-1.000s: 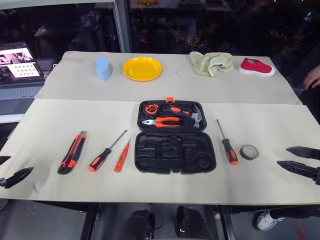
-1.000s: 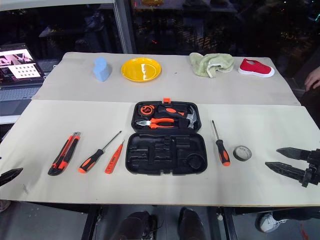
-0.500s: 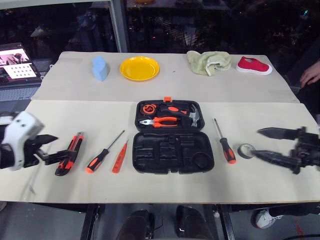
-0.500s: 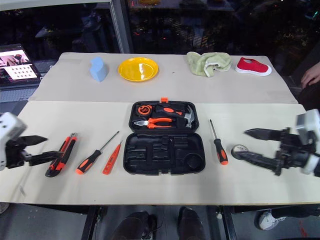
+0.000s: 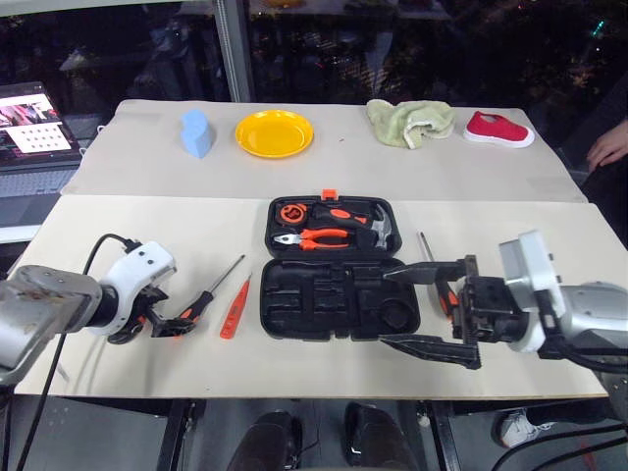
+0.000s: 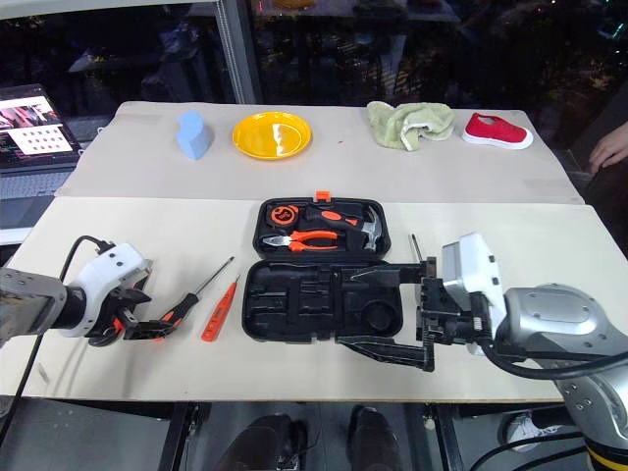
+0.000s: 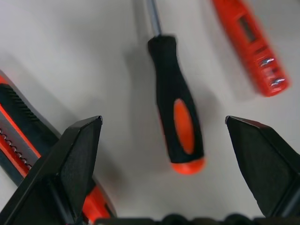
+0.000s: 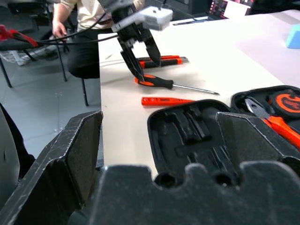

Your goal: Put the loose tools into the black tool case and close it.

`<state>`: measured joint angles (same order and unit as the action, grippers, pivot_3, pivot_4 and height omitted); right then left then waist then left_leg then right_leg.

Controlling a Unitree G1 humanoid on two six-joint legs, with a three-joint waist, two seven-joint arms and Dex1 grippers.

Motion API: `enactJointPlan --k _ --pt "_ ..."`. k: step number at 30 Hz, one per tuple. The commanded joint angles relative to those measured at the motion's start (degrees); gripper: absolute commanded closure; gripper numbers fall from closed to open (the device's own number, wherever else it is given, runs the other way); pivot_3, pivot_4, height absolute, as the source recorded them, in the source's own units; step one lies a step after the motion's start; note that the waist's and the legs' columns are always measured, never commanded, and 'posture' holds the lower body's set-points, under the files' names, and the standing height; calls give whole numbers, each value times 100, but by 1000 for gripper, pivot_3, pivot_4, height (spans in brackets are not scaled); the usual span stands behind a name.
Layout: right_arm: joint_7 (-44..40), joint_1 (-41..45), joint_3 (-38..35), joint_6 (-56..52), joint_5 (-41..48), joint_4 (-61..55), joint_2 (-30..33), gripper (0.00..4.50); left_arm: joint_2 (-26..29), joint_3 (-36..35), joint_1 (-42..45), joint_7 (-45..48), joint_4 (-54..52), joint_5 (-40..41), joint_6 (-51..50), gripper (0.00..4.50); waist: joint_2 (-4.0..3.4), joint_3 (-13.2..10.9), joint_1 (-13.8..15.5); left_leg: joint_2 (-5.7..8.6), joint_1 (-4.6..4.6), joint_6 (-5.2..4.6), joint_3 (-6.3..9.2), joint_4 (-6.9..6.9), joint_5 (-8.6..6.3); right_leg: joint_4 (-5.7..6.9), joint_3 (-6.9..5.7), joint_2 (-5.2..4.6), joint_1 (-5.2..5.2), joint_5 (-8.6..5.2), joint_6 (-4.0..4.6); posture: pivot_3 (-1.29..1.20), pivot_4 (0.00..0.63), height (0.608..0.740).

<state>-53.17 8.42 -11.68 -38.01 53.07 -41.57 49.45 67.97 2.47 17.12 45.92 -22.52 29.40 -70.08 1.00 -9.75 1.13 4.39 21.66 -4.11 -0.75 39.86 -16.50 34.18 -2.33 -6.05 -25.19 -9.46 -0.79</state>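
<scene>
The black tool case (image 5: 339,304) lies open mid-table; its far half holds pliers and a hammer, and its near half is bare recesses. My left gripper (image 7: 162,119) is open and points down over the orange-and-black handle of a screwdriver (image 5: 201,302), one finger on each side. The utility knife (image 7: 18,126) lies just outside one finger, and the red tester (image 5: 237,306) lies between the screwdriver and the case. My right gripper (image 5: 385,309) is open and level over the case's near half. The second screwdriver (image 5: 425,245) lies right of the case, its handle partly hidden by that gripper.
Along the table's far side stand a blue block (image 5: 198,133), a yellow plate (image 5: 275,132), a green cloth (image 5: 412,121) and a red shoe (image 5: 498,129). A laptop (image 5: 34,123) sits off the left edge. A person's hand (image 5: 608,147) rests at the far right.
My left gripper moved right from the utility knife to over the screwdriver handle. My right gripper swung left past the tape roll and second screwdriver to over the case. Both stayed open.
</scene>
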Motion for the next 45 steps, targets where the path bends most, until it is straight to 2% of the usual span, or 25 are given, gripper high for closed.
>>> enactJointPlan --k 1,6,10,14,17,20,25,27,32,36,39,43,45 --pt "277 170 264 5 68 -236 -172 5 -48 457 365 -15 183 -248 20 0 5 2 0 0 -1 0 1 0 0 0 0 1 1 0 0 0 150 740" --pt "490 289 476 48 6 -210 -300 5 -162 871 528 129 424 -364 113 0 7 2 -14 0 4 -3 1 0 2 0 -1 8 -4 0 1 0 150 740" --pt "617 410 574 67 -33 -152 -389 0 -316 1164 485 201 841 -581 319 1084 3 4 -9 0 -11 -2 0 0 3 3 0 8 7 0 2 0 150 740" --pt "728 506 551 46 25 -121 -430 0 -593 1104 678 216 1121 -592 196 2590 -11 12 7 0 -37 -3 0 0 2 5 1 3 29 -3 -3 0 150 740" --pt "804 519 499 29 93 -118 -440 0 -858 858 853 246 1124 -394 -116 3567 -14 15 42 0 -53 -10 1 0 -2 5 1 -1 32 -24 -37 0 150 740" --pt "860 479 465 41 109 -119 -428 0 -1114 568 1040 162 1272 -321 -491 3605 -14 15 100 0 -50 -13 1 3 -1 6 0 0 26 -16 -24 0 150 740" --pt "954 370 360 35 160 -136 -413 0 -1235 205 1517 121 1619 -258 -786 3606 -11 15 133 1 -36 -52 1 5 21 6 0 9 21 -3 -3 0 150 740" --pt "1016 283 253 13 201 -135 -394 0 -1188 215 1938 257 1736 -324 -400 3606 6 9 141 1 -25 -49 1 7 22 13 -1 8 21 -2 -2 0 150 740" --pt "1024 -105 -92 -4 240 -163 -225 0 -954 731 2679 1396 1564 -418 982 3606 33 6 114 4 24 -46 12 29 23 23 0 7 -12 0 2 0 150 740" --pt "1088 -434 -420 -14 303 -216 -110 0 -1003 1594 3202 2331 1613 -913 2066 3606 32 6 100 6 34 -54 11 27 25 9 -4 9 -16 0 3 0 150 740" --pt "1206 -622 -638 -30 391 -269 -70 0 -1351 2261 3586 2721 1915 -1449 2714 3606 33 6 108 5 36 -56 9 27 26 1 -3 38 -10 1 3 0 150 740" --pt "1394 -875 -864 -58 483 -349 -85 0 -1995 2878 3980 2875 2633 -2205 3597 3606 34 6 115 0 42 -66 8 41 26 2 1 29 -6 2 3 0 150 740" --pt "1490 -1119 -1020 -48 504 -416 -115 0 -2521 3211 4215 2724 3322 -2709 4151 3606 35 6 118 -2 47 -77 8 49 25 3 -1 11 -6 2 3 0 150 740"
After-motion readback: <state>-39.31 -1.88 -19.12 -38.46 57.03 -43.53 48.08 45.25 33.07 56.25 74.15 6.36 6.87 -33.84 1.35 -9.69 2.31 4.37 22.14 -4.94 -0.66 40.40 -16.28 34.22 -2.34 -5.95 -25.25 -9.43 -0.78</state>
